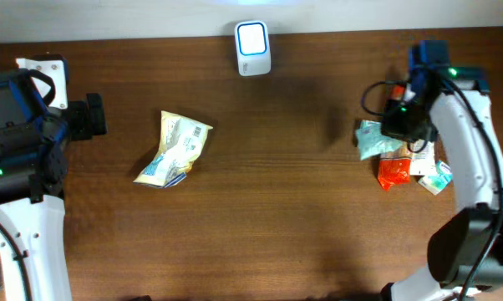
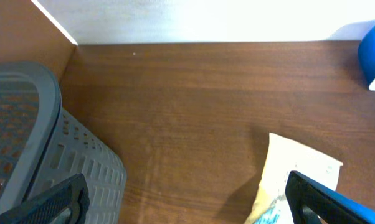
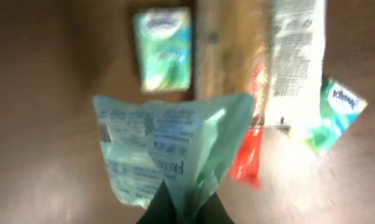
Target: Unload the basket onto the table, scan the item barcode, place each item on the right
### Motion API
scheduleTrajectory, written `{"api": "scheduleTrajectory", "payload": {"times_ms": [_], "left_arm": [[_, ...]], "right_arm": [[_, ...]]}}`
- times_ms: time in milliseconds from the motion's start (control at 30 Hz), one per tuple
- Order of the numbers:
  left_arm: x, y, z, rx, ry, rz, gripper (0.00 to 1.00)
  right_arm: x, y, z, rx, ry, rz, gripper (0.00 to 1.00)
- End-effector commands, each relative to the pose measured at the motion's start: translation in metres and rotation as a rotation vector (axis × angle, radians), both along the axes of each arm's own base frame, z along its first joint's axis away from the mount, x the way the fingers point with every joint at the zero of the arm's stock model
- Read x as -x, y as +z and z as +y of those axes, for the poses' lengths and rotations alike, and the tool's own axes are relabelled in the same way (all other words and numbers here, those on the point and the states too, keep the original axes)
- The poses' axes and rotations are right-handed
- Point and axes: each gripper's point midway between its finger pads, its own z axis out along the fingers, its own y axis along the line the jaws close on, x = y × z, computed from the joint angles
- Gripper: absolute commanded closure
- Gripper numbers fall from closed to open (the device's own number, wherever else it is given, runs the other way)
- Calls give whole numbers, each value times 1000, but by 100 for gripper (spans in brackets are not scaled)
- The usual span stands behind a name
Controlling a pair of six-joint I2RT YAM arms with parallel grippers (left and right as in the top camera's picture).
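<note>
The scanner, a small white unit with a lit blue-white face, stands at the table's far edge; its blue corner shows in the left wrist view. My right gripper is shut on a pale green printed packet, held just left of a pile of items. A small barcode shows on the packet's left side. A yellow-white packet lies left of centre. My left gripper stands open, left of that packet, with nothing between its fingers.
The pile on the right holds a red packet, tissue packs and a long white packet. A grey slotted basket sits by my left gripper. Bare wood lies between the two packets.
</note>
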Motion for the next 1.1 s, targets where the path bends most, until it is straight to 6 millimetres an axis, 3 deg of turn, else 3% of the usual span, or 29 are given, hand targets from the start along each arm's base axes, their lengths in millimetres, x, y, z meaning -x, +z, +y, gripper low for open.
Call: {"api": "scheduleTrajectory", "payload": {"times_ms": [0, 100, 167, 200, 333, 467, 533, 600, 633, 667, 733, 800, 833, 900, 933, 1000, 1067], "left_arm": [[-1, 5, 0, -6, -12, -10, 1], [-1, 5, 0, -6, -12, -10, 1], [-1, 5, 0, -6, -12, -10, 1], [-1, 5, 0, -6, -12, -10, 1], [-1, 5, 0, -6, -12, -10, 1], [-1, 5, 0, -6, -12, -10, 1], [-1, 5, 0, -6, -12, -10, 1], [-1, 5, 0, -6, -12, -10, 1], [-1, 5, 0, -6, -12, -10, 1], [-1, 5, 0, -6, -12, -10, 1], [-1, 5, 0, -6, -12, -10, 1], [-1, 5, 0, -6, -12, -10, 1], [-1, 5, 0, -6, -12, -10, 1], [-1, 5, 0, -6, -12, -10, 1], [-1, 5, 0, -6, -12, -10, 1], [-1, 5, 0, -6, -12, -10, 1], [-1, 5, 0, -6, -12, -10, 1]], "right_arm": [[13, -42, -52, -7, -162, 6, 95], [4, -71, -76, -37, -229, -87, 85], [1, -78, -76, -59, -230, -116, 40], [-1, -78, -76, -58, -229, -121, 32], [-21, -67, -57, -151, -104, -205, 20], [-32, -49, -55, -146, -78, -233, 19], [-36, -23, -45, -140, -10, -226, 19], [-48, 28, -19, -136, 77, -257, 19], [-53, 43, -4, -140, 118, -279, 17], [-61, 62, 26, -174, 190, -319, 16], [-74, 81, 101, -317, 343, -401, 16], [-80, 79, 163, -418, 350, -403, 16], [-81, 73, 207, -466, 375, -394, 16], [-77, 62, 255, -515, 400, -367, 16], [-70, 46, 295, -550, 421, -330, 16], [-57, 15, 351, -588, 464, -273, 16], [-31, -18, 421, -677, 589, -220, 17]]}}
